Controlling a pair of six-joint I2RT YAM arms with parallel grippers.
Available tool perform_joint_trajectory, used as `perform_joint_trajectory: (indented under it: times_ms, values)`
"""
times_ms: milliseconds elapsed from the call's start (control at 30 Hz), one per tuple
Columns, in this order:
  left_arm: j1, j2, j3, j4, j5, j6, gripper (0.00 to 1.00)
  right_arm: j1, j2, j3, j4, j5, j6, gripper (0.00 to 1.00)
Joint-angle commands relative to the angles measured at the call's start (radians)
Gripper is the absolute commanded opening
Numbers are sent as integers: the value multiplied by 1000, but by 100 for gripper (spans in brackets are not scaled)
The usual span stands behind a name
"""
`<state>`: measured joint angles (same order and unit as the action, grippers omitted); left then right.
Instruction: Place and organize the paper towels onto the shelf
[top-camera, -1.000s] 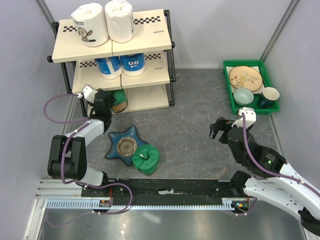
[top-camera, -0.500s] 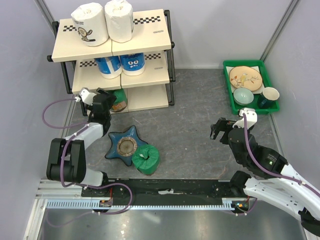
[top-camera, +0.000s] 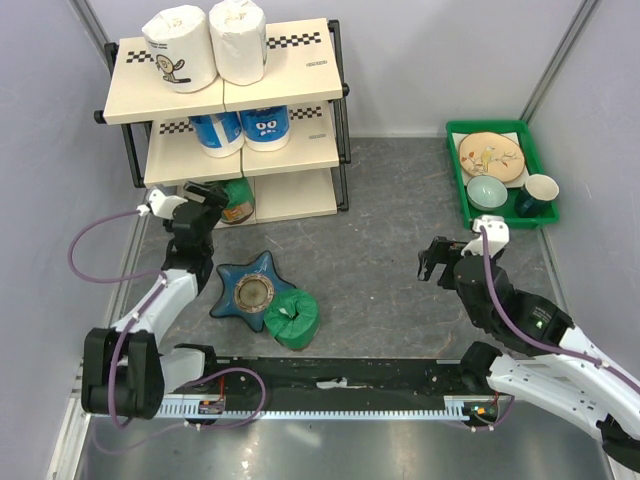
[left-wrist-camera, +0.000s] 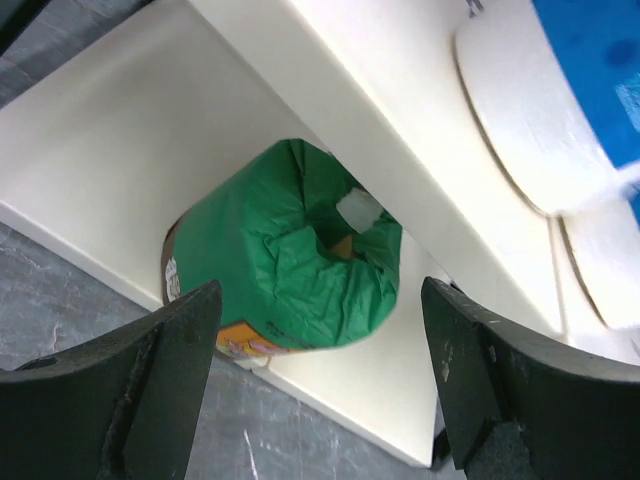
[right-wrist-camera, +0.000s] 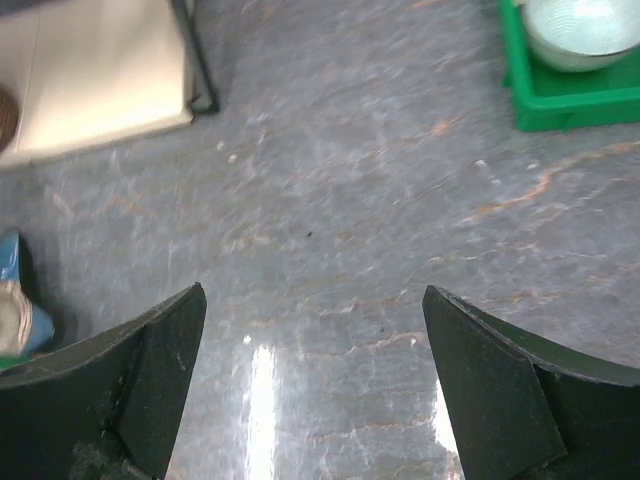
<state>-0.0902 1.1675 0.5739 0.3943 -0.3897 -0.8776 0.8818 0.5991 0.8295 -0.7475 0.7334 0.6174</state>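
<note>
Step in hand: the release of a green roll (left-wrist-camera: 290, 260) on the bottom board of the shelf (top-camera: 290, 65), as I judge it.
Left pincer (left-wrist-camera: 320, 300): spread wide and pinching nothing. The green roll sits straight ahead of it, touching neither finger.
Right pincer (right-wrist-camera: 315, 300): spread and empty, with only bare tabletop (right-wrist-camera: 330, 200) below it.
Already shelved: two white rolls (top-camera: 180, 48) on the top board and two blue rolls (top-camera: 218, 132) in the middle.
Left to do: the last green roll (top-camera: 292, 318) lies on the tabletop behind the left pincer, touching the star dish (top-camera: 240, 275).
Next move calls for: backing clear of the middle board, swinging round to that roll, and keeping the fingers wide for its fat body.
Change from a second ago: the left pincer has risen a little at the shelf and its fingers have opened wider. The right arm has barely shifted.
</note>
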Motion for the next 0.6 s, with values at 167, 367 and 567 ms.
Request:
perform_joint_trajectory:
  times_ms: [167, 367, 567]
  values:
    - [4, -241, 17, -342, 166, 132, 89, 0, 292, 85, 106, -366, -148, 97]
    - [4, -438, -31, -475, 213, 195, 89, 5, 411, 114, 244, -514, -101, 96]
    - [4, -537, -66, -532, 232, 238, 89, 95, 539, 155, 286, -589, -81, 97]
